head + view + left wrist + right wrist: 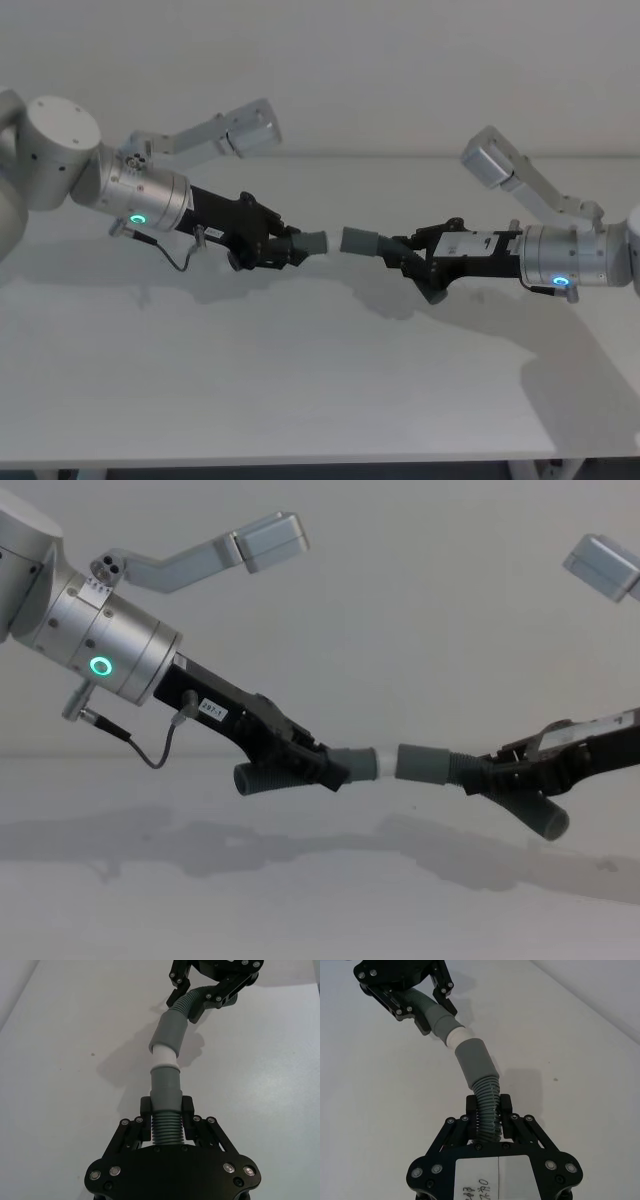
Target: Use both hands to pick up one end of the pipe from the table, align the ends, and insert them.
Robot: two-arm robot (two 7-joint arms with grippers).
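Observation:
Both grippers hold the two pipe pieces in the air above the table (pixel 300 380), end to end. My left gripper (pixel 285 250) (pixel 166 1107) (pixel 330 765) is shut on the ribbed part of the left pipe piece (pixel 312 242) (pixel 165 1085) (pixel 355 762), which ends in a white tip (pixel 164 1055). The right gripper (pixel 405 258) (pixel 488 1105) (pixel 475 775) is shut on the ribbed part of the right pipe piece (pixel 362 242) (pixel 476 1062) (pixel 425 763). The white tip meets the mouth of the right piece's grey sleeve at a slight angle. I cannot tell how deep it sits.
Silver arm links rise behind the grippers, one at the left (pixel 235 130) and one at the right (pixel 500 160). The table's front edge (pixel 300 462) runs along the bottom of the head view. A plain wall stands behind.

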